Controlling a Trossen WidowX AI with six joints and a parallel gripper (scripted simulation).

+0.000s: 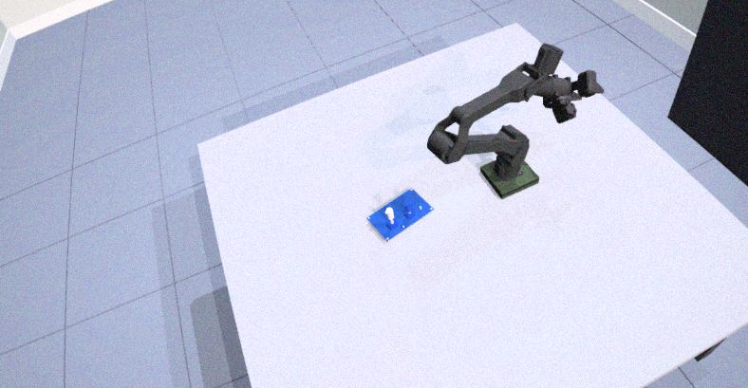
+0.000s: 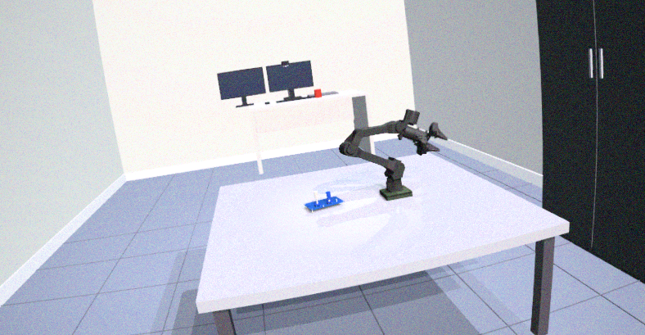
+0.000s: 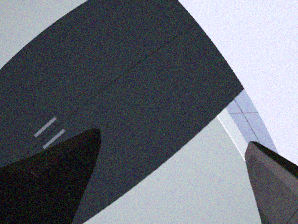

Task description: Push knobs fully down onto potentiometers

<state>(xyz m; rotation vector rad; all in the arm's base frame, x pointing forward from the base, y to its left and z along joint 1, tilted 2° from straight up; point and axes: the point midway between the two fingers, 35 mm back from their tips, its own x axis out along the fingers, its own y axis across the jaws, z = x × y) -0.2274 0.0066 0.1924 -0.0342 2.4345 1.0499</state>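
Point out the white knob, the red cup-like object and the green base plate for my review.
White knob (image 1: 389, 212) (image 2: 316, 197): top and exterior views, on its body.
Red object (image 2: 317, 92): exterior, front side.
Green base plate (image 1: 503, 194) (image 2: 386, 196): top and exterior, free front edge.

The white knob's lower end and the blue knob's lower end, on the blue rectangular circuit board (image 1: 378, 221) (image 2: 310, 205), are too small to tell seated from raised. In the wrist view, the black tapered gripper fingers are cut off at eight and four o'clock. The tall black cabinet (image 1: 717, 71) (image 2: 564, 129) (image 3: 125, 100) leaves the top view at three o'clock.
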